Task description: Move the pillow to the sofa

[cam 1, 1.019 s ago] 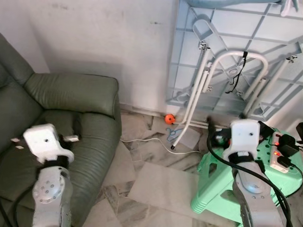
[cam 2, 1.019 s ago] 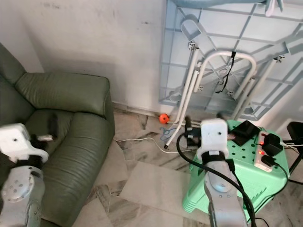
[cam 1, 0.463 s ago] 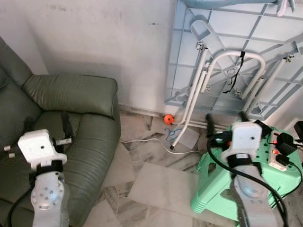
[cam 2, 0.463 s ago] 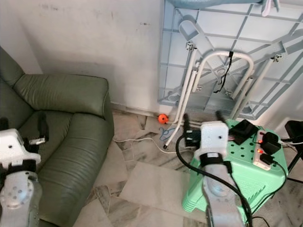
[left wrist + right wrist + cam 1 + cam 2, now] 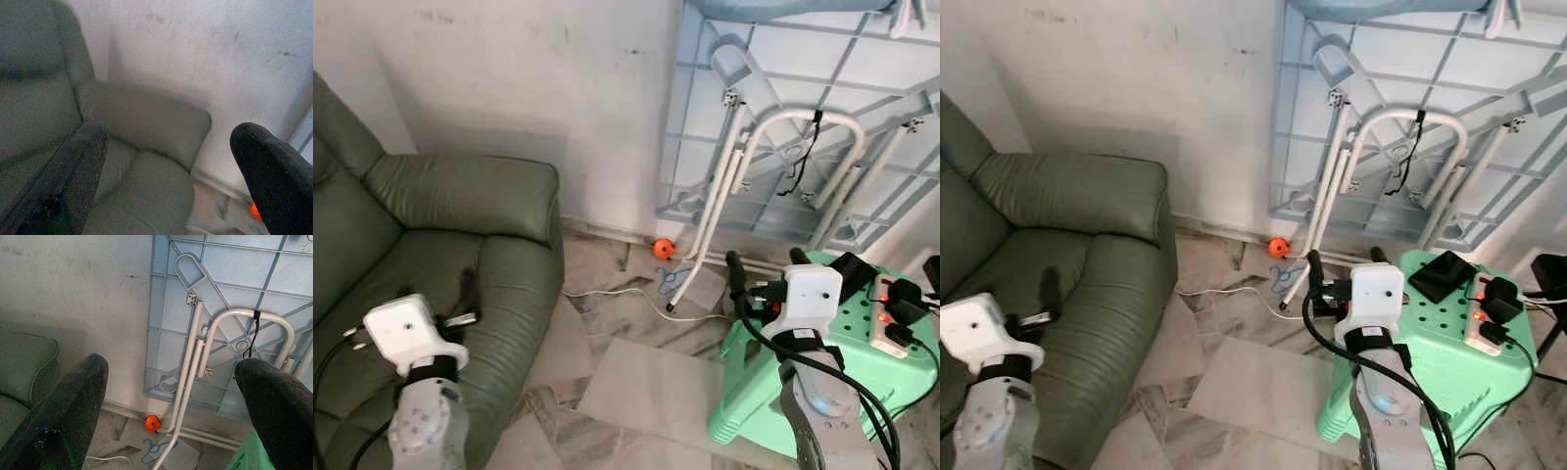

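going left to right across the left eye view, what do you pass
green sofa → left end effector → white cable on the floor → orange ball → right end effector → green stool → power strip

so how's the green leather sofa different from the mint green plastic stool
The green leather sofa is dark olive, padded and wide; the mint green plastic stool is pale, hard and small. The sofa's seat is bare, while the stool's perforated top carries a white power strip and black adapters. The sofa is on the robot's left, the stool on its right. Both stand on the marble floor.
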Controlling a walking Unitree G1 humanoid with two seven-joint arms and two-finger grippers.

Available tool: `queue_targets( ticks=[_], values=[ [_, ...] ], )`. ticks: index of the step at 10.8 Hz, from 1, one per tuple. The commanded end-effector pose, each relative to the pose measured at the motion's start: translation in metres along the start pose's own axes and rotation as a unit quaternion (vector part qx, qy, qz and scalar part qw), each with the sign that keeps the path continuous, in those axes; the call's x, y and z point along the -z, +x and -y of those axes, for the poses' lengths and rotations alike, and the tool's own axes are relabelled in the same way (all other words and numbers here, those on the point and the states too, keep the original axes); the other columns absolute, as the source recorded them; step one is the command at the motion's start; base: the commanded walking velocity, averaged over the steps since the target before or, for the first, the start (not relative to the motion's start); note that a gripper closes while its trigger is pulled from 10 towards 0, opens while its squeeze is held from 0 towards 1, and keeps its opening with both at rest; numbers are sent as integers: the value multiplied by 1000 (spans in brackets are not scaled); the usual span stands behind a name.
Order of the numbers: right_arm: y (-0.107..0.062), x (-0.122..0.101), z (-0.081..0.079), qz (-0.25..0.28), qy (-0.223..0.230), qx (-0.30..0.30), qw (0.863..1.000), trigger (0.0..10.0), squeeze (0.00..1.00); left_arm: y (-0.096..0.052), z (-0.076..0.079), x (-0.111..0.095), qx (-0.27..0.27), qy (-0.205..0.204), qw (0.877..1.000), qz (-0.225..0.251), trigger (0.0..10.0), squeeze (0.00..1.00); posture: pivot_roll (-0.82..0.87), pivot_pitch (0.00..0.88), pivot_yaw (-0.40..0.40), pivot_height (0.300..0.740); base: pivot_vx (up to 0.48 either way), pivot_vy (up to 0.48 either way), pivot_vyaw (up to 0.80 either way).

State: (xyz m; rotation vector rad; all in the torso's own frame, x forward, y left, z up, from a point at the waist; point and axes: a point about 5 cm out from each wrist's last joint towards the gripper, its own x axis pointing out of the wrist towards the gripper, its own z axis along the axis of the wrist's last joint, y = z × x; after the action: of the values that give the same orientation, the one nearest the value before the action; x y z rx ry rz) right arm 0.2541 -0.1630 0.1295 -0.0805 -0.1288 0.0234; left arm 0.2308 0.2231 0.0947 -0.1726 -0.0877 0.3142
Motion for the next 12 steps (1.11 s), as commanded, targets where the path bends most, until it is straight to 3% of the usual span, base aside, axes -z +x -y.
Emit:
queue_targets(
  ticks=[1,2,3,6,7,8,10,12],
  values=[
    [2,2,0,-6,5,-1,1000,10000,0,1,-2,6,-7,-14,1000,-26,10000,0,-103,0,-16,740,0,0,0],
    [3,2,0,-7,6,0,1000,10000,0,2,0,6,-3,21,999,-32,10000,0,-105,0,-15,740,0,0,0],
    [3,3,0,-6,6,1,1000,10000,0,3,5,9,17,26,998,-47,10000,0,-108,0,-17,740,0,0,0],
    [4,3,1,-6,12,3,1000,10000,0,3,1,6,17,-23,999,-40,10000,0,-105,0,-21,740,0,0,0],
    [4,3,1,-7,14,2,1000,10000,0,4,2,4,19,-16,999,-38,10000,0,-105,0,-21,740,0,0,0],
    [3,3,1,-9,14,3,1000,10000,0,7,13,-10,36,-3,999,4,10000,0,-104,0,-23,740,0,0,0],
    [2,3,4,-12,4,5,1000,10000,0,7,21,-18,58,22,998,-4,10000,0,-109,0,-23,740,0,0,0],
    [2,3,0,-14,-28,-7,999,10000,0,6,23,-14,61,-2,998,-17,10000,0,-109,0,-21,740,0,0,800]
  ],
)
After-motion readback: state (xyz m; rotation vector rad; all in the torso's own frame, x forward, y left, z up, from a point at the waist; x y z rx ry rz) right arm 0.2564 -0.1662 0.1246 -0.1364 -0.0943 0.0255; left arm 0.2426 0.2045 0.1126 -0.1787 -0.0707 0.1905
